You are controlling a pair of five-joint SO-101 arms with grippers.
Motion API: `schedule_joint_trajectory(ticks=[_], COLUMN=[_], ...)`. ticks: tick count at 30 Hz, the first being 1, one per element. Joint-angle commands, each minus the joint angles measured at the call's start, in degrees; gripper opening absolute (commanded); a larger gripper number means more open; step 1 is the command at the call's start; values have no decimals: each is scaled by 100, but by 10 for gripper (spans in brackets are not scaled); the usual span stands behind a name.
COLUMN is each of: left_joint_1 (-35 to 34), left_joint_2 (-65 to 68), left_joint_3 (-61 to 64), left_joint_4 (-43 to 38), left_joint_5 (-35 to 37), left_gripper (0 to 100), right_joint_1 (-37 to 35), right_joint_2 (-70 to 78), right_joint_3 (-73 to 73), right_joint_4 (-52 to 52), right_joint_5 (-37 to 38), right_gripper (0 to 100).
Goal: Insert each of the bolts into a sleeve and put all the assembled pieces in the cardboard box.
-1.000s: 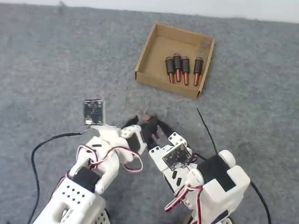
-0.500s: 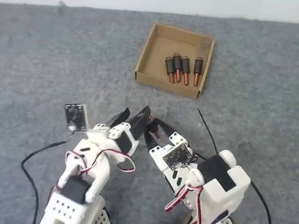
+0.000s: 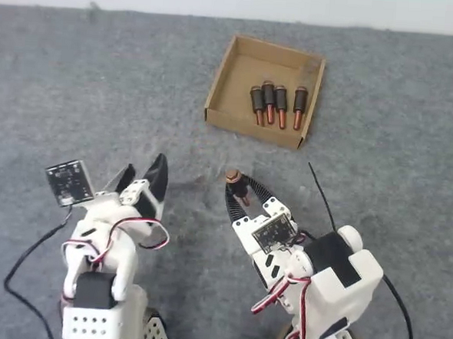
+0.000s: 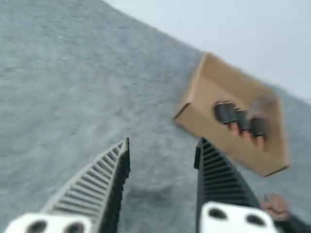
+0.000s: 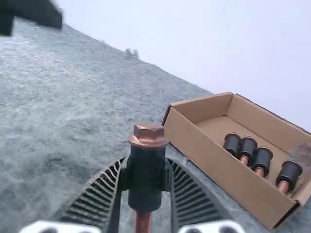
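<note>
We pull our left gripper back, jaws apart and empty, and hold the sleeved bolt clamped upright in our right gripper, ready for the box ahead.

We count one shallow brown cardboard box, two white plastic robot arms — left arm, right arm — and five copper bolts in black cylindrical sleeves: four boxed pieces, one unboxed piece.
</note>
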State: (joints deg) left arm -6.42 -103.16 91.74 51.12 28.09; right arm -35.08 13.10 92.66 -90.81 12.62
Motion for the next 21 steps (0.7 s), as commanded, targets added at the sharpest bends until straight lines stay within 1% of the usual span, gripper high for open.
schedule_joint_trajectory(ticks=[1,3,4,7,10,13,14,21], left_joint_1=[-527,-703,-774,-888,-888,-862,-844,-686], left_joint_2=[-123,-132,-132,-132,-132,-132,-123,-123], left_joint_3=[-163,-92,-31,259,453,462,479,479], left_joint_4=[598,774,826,800,791,835,985,1143], left_joint_5=[-747,-1020,-1160,-1635,-1916,-1925,-1925,-1934], left_gripper=[204,171,139,13,17,11,11,12], right_joint_1=[101,110,110,110,242,418,488,1314], right_joint_2=[-84,-84,-84,-84,-84,-110,-163,-1086], right_joint_3=[0,53,97,158,158,141,141,-35], right_joint_4=[-277,-462,-532,-690,-716,-752,-840,-875], right_joint_5=[79,79,79,79,79,88,88,70], right_gripper=[7,7,7,7,7,7,7,7])
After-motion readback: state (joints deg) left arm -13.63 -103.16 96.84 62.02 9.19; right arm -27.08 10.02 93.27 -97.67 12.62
